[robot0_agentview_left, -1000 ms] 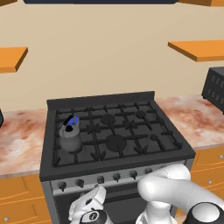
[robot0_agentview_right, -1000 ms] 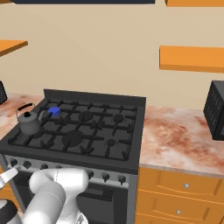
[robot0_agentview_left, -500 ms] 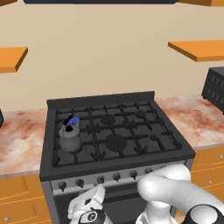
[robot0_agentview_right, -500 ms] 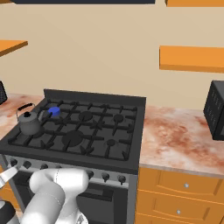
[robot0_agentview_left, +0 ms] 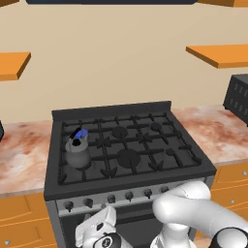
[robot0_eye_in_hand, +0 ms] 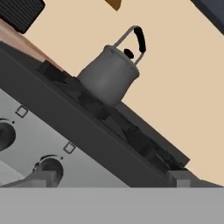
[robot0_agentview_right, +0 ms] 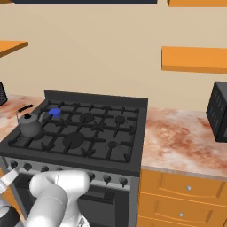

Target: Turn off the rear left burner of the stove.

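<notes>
on the far left of the left base view a stretch of marbled tabletop (robot0_agentview_left: 24, 150) runs up to the stove (robot0_agentview_left: 128, 179). a grey kettle (robot0_agentview_left: 77, 152) with a black handle stands on the grate at the stove's front left. just behind it a small blue flame marks the rear left burner (robot0_agentview_left: 82, 132), which is lit; the kettle hides part of it from this side. in the right base view the same flame (robot0_agentview_right: 54, 113) sits just right of the kettle (robot0_agentview_right: 29, 124), on the back row of the grate. further right comes the large centre burner (robot0_agentview_left: 128, 157), then the smaller caps on the right side of the stove. along the silver front strip runs a row of small dark knobs (robot0_agentview_left: 110, 198).

my pincer (robot0_agentview_left: 97, 232) hangs low in front of the stove, below the left part of that knob row, and my white arm (robot0_agentview_left: 193, 213) bends in from the lower right. i cannot tell whether its fingers are released or clenched; nothing is seen between them. in the hand view, tilted, one knob (robot0_eye_in_hand: 50, 168) lies close ahead near the bottom left, another at the left edge, and the kettle (robot0_eye_in_hand: 111, 74) stands above them on the grate.

right of the stove the tabletop carries on, with a black appliance (robot0_agentview_left: 237, 99) at its far end. an orange shelf (robot0_agentview_left: 218, 54) hangs on the wall above.
</notes>
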Robot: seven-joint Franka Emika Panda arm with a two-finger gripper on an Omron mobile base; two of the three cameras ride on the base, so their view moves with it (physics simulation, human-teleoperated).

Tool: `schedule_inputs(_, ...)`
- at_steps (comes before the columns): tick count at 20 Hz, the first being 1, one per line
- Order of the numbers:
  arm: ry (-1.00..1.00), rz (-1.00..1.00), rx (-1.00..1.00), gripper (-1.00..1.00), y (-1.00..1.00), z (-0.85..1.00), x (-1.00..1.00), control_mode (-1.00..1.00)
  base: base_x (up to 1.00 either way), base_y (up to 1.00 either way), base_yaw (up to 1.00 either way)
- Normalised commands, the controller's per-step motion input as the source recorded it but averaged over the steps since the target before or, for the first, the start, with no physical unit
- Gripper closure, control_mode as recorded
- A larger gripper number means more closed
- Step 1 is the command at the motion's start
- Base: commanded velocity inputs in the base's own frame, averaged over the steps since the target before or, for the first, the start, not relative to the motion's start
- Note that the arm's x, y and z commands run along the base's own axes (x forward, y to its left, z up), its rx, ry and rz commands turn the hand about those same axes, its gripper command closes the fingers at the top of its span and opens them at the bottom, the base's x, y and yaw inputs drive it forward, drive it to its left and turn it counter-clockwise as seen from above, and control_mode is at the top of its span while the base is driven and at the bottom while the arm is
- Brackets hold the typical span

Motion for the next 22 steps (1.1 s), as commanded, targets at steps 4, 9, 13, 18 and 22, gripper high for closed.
schedule_inputs(4, -0.01, 0.11, 0.03, -1.00, -0.15, 0.00, 0.24, -1.00, 0.00, 0.00, 0.00)
schedule_inputs(9, 0.00, 0.06, 0.01, -1.00, -0.19, 0.00, 0.24, -1.00, 0.00, 0.00, 0.00)
schedule_inputs(13, -0.02, 0.03, 0.00, -1.00, -0.01, -0.08, 0.22, -1.00, 0.00, 0.00, 0.00)
schedule_inputs(18, -0.02, 0.00, 0.01, -1.00, 0.05, -0.09, 0.11, -1.00, 0.00, 0.00, 0.00)
schedule_inputs(22, -0.03, 0.00, 0.01, -1.00, 0.10, -0.19, 0.00, -1.00, 0.00, 0.00, 0.00)
